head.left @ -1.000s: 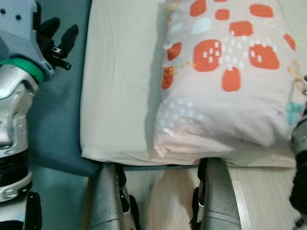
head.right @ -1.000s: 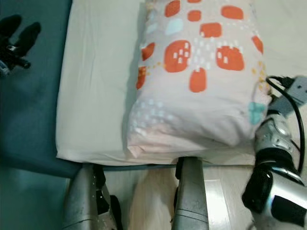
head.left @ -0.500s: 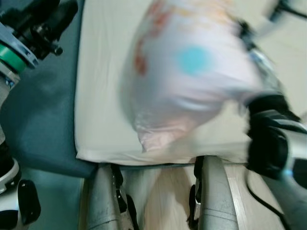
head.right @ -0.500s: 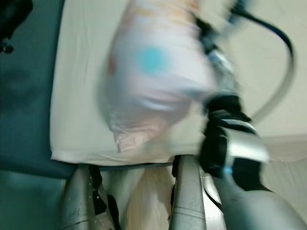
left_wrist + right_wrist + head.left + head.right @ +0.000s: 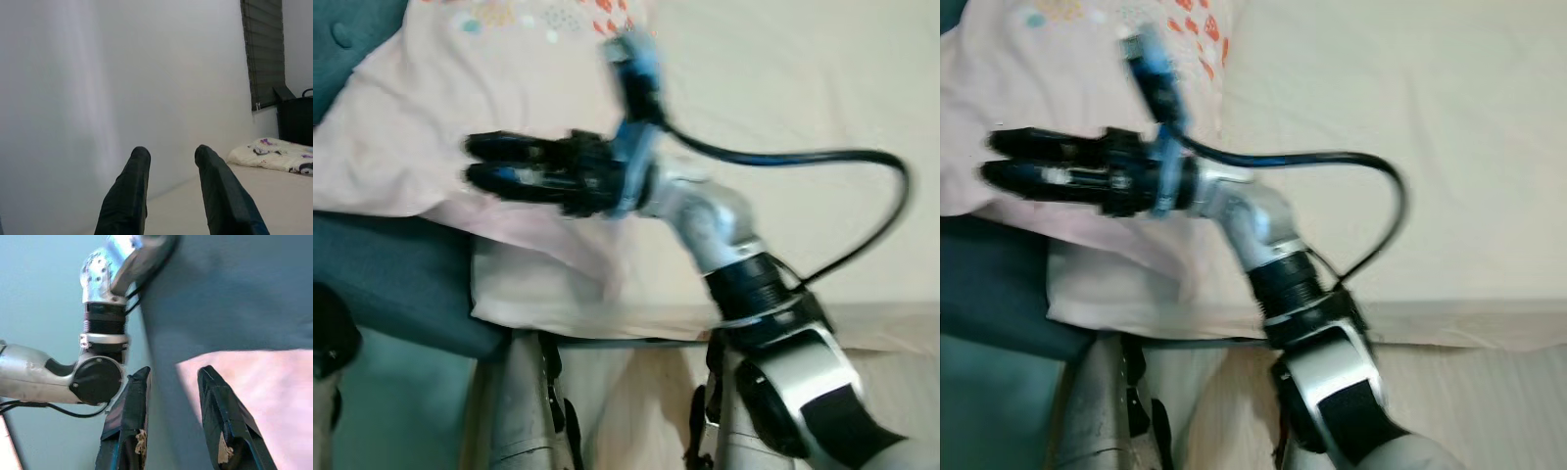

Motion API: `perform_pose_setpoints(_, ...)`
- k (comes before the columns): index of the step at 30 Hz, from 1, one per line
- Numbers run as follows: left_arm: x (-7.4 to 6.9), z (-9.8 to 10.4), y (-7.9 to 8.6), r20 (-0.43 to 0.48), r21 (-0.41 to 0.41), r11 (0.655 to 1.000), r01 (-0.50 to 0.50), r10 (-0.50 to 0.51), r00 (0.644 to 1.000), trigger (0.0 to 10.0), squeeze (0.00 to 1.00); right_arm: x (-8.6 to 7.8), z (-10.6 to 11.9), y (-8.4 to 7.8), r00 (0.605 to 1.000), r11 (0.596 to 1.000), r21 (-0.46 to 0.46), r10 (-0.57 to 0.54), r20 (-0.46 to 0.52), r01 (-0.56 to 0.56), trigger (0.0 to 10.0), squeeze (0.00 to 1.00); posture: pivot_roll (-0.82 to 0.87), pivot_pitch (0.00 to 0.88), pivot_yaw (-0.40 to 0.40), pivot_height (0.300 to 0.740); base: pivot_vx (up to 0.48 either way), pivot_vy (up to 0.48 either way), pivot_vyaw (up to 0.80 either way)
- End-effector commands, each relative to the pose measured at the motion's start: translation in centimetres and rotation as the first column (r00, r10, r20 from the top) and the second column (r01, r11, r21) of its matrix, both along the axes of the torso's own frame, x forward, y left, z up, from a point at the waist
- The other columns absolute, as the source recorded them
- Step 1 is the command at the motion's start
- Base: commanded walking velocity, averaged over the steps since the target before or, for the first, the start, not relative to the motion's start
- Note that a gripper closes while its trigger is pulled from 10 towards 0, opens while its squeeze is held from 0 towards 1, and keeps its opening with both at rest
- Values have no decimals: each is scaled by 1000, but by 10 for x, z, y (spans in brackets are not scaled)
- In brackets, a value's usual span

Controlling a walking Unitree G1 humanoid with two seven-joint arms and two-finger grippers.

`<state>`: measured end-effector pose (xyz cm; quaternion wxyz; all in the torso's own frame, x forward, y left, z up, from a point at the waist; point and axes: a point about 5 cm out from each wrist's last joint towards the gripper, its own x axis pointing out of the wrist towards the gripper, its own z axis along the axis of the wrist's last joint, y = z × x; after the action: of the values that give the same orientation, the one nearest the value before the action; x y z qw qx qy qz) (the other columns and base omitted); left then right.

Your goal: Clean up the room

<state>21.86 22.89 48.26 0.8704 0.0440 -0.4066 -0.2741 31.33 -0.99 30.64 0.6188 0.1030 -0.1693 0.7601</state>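
Observation:
A pale pink pillow (image 5: 431,108) with orange and blue patches lies at the left end of the mattress (image 5: 783,147), its edge hanging over the teal bed frame (image 5: 401,284). My right arm reaches across to the left. My right gripper (image 5: 475,163) hovers over the pillow's near edge, its two black fingers slightly apart with nothing between them. In the right wrist view the fingers (image 5: 128,421) frame teal fabric and the pink pillow (image 5: 254,396). My left gripper (image 5: 168,152) is open and points at a white wall.
My two silver legs (image 5: 529,411) stand against the bed's near edge on a light wood floor (image 5: 636,411). The left wrist view also holds another patterned pillow (image 5: 274,154), a dark window blind (image 5: 261,49) and a black bin (image 5: 296,117).
My right arm swung leftward across the bed, and the pillow went from the mattress's middle to its left end. The left arm rose out of the head views.

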Motion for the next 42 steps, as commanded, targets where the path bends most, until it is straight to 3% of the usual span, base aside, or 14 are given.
perform_pose_setpoints(1, -4, 2, 1, 15, 8, 1000, 10, -10, 1000, 10000, 0, -5, 0, 5, 1000, 1000, 2, 31, 2, -31, 10000, 0, 63, 197, 87, 545, 0, 0, 0)
perform_pose_setpoints(5, 7, -15, -11, -48, 17, 999, 46, -45, 998, 10000, 0, -2, -5, -29, 979, 975, 85, -206, -4, 206, 10000, 0, 42, 179, 91, 545, 0, 0, 0)
perform_pose_setpoints(6, 17, -32, -21, -107, 22, 998, 63, -60, 992, 10000, 0, 0, -10, -45, 933, 925, 125, -359, -19, 359, 10000, 0, 35, 172, 93, 545, 0, 0, 0)
perform_pose_setpoints(8, 17, -32, -21, -107, 22, 998, 63, -60, 992, 10000, 0, 0, -10, -45, 933, 925, 125, -359, -19, 359, 10000, 0, 35, 172, 93, 545, 0, 0, 0)
perform_pose_setpoints(10, 39, -80, -52, -240, 89, 994, 61, -38, 970, 10000, 0, 11, -32, -82, 687, 675, 143, -724, -64, 724, 10000, 0, 6, 153, 91, 545, 0, 0, 0)
perform_pose_setpoints(11, 39, -80, -52, -240, 89, 994, 61, -38, 970, 10000, 0, 11, -32, -82, 687, 675, 143, -724, -64, 724, 10000, 0, 6, 153, 91, 545, 0, 0, 0)
perform_pose_setpoints(14, 57, -137, -82, -369, 151, 989, 2, 54, 928, 10000, 0, 12, -51, -120, 317, 297, 140, -937, -150, 944, 10000, 0, -18, 140, 86, 545, 0, 0, 0)
perform_pose_setpoints(16, 64, -156, -84, -413, 146, 988, -43, 101, 905, 10000, 0, 9, -55, -125, 266, 249, 135, -955, -133, 959, 10000, 0, -40, 128, 79, 545, 0, 0, 0)
perform_pose_setpoints(17, 64, -156, -84, -413, 146, 988, -43, 101, 905, 10000, 0, 9, -55, -125, 266, 249, 135, -955, -133, 959, 10000, 0, -40, 128, 79, 545, 0, 0, 0)
perform_pose_setpoints(18, 76, -190, -83, -504, 121, 981, -150, 191, 842, 10000, 0, 5, -64, -134, 217, 206, 106, -970, -107, 973, 10000, 0, -62, 107, 64, 545, 0, 0, 0)
perform_pose_setpoints(22, 80, -204, -81, -535, 120, 971, -208, 240, 810, 10000, 0, 4, -66, -138, 199, 187, 100, -973, -118, 977, 10000, 0, -62, 107, 64, 545, 0, 0, 0)
perform_pose_setpoints(24, 82, -227, -75, -575, 126, 943, -308, 323, 752, 10000, 0, 1, -67, -148, 103, 94, 110, -992, -72, 989, 10000, 0, -81, 82, 49, 555, 0, 0, 0)
perform_pose_setpoints(28, 73, -244, -59, -571, 151, 889, -433, 436, 696, 10000, 0, 1, -64, -158, 53, 47, 132, -998, -40, 990, 10000, 0, -82, 56, 13, 575, 0, 0, 0)
perform_pose_setpoints(42, 67, -245, -61, -449, 180, 806, -564, 578, 682, 10000, 0, 12, -64, -156, 30, 28, 141, -1000, -6, 990, 10000, 0, -53, 20, -35, 635, 0, 0, 0)
